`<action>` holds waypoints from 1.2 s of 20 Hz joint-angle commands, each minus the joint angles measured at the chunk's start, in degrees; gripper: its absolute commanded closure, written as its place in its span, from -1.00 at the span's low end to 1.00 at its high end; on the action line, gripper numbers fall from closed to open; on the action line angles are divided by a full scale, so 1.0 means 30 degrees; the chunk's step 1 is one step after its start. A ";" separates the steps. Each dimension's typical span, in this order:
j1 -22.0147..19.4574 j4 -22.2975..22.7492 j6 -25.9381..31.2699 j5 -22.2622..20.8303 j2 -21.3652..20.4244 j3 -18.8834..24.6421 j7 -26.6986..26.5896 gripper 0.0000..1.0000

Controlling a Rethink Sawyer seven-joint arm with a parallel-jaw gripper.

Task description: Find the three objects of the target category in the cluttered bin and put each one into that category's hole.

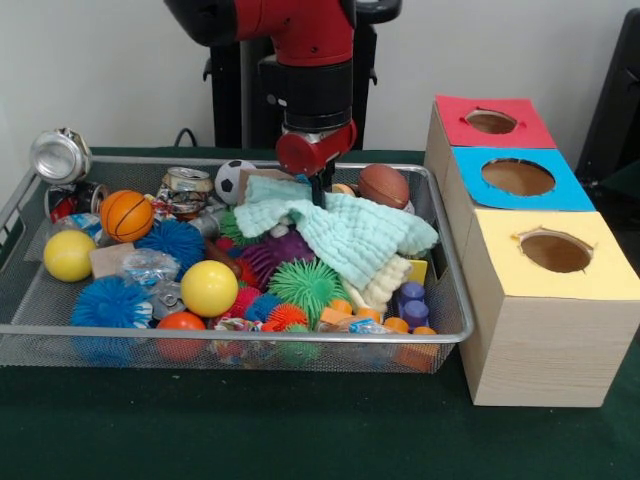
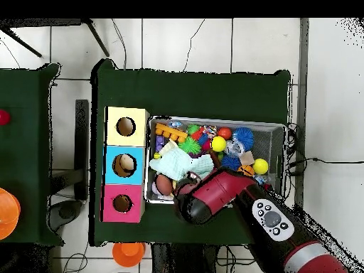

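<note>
The silver wire-mesh bin (image 1: 230, 335) holds a pile of toys: a mint green cloth (image 1: 345, 230), a brown football (image 1: 384, 185), a soccer ball (image 1: 233, 178), a basketball (image 1: 126, 214), two yellow balls (image 1: 209, 288), spiky balls in blue (image 1: 172, 243), green (image 1: 305, 283) and purple, and crushed cans (image 1: 187, 185). My gripper (image 1: 320, 188) is lowered into the bin's far middle, at the top edge of the cloth. A wooden box stands beside the bin with a red hole (image 1: 491, 121), a blue hole (image 1: 517, 177) and a yellow hole (image 1: 556, 252). In the overhead view my gripper's fingers are hidden.
A crushed can (image 1: 60, 155) rests on the bin's far left corner. The box (image 2: 126, 165) stands against the bin's (image 2: 213, 119) short side on the green table. Orange things (image 2: 129, 252) lie on the floor beyond the table's edge.
</note>
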 commanded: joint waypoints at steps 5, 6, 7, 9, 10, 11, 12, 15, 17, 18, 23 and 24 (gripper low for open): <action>-0.2194 0.0497 0.1260 0.1331 -0.1976 0.1004 -0.1854 1.00; -0.2500 0.0639 0.1503 0.1556 -0.2166 0.1245 -0.2273 1.00; -0.2876 0.0771 0.1734 0.1738 -0.2318 0.1499 -0.2735 1.00; -0.3652 0.1030 0.2217 0.2099 -0.2615 0.2032 -0.3685 1.00; -0.4054 0.1157 0.2470 0.2278 -0.2762 0.2310 -0.4172 1.00; -0.4507 0.1268 0.2764 0.2475 -0.2898 0.2638 -0.4732 1.00; -0.4775 0.1362 0.2965 0.2599 -0.3060 0.2846 -0.5012 1.00; -0.5715 0.1368 0.3945 0.2923 -0.3343 0.3504 -0.6406 1.00; -0.6314 0.1065 0.4342 0.2813 -0.3016 0.3956 -0.7100 1.00; -0.6506 0.0953 0.4531 0.2825 -0.2967 0.4155 -0.7357 1.00; -0.7555 0.0184 0.5542 0.2531 -0.2448 0.4945 -0.8722 1.00; -0.7699 0.0008 0.5766 0.2530 -0.2366 0.5081 -0.8962 1.00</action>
